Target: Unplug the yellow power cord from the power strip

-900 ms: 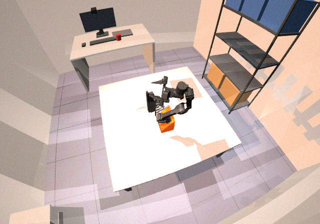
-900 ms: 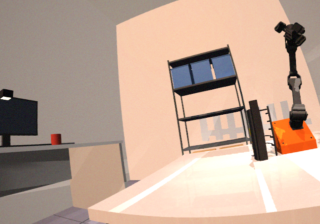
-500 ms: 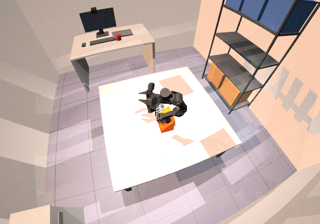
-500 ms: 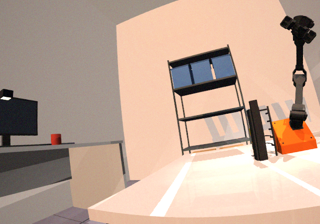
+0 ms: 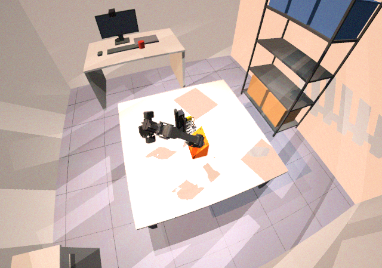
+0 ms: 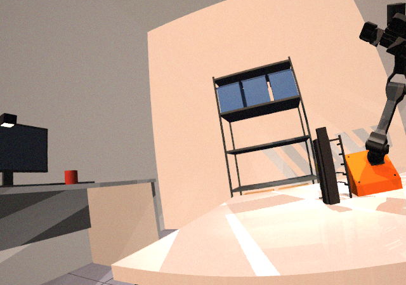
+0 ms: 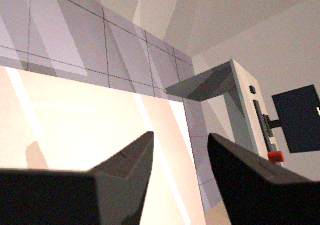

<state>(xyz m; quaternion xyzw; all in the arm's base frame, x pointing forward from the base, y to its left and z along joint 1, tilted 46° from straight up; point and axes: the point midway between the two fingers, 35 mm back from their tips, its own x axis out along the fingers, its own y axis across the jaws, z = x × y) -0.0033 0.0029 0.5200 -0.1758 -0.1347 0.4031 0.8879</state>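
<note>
A: Where is the dark parallel-jaw gripper (image 7: 177, 170)?

B: In the wrist view its 2 dark fingers fill the bottom of the frame, partly closed with a gap between them and nothing in that gap; the white table top (image 7: 75, 125), the tiled floor (image 7: 75, 30) and the desk with its monitor and red mug show beyond. In the top view the gripper (image 5: 148, 117) sits left of centre, at the end of the arm that reaches from the orange wedge-shaped base (image 5: 199, 149).

A: And the black upright power strip (image 6: 326, 167)?

B: It stands on the table at the right of the exterior view, just beside the orange base (image 6: 372, 175). In the top view the strip (image 5: 179, 118) is at the centre, well apart from the gripper.

A: The yellow power cord?

B: A small yellow patch (image 5: 187, 117) shows against the strip in the top view; I cannot tell whether it is plugged in.
</note>
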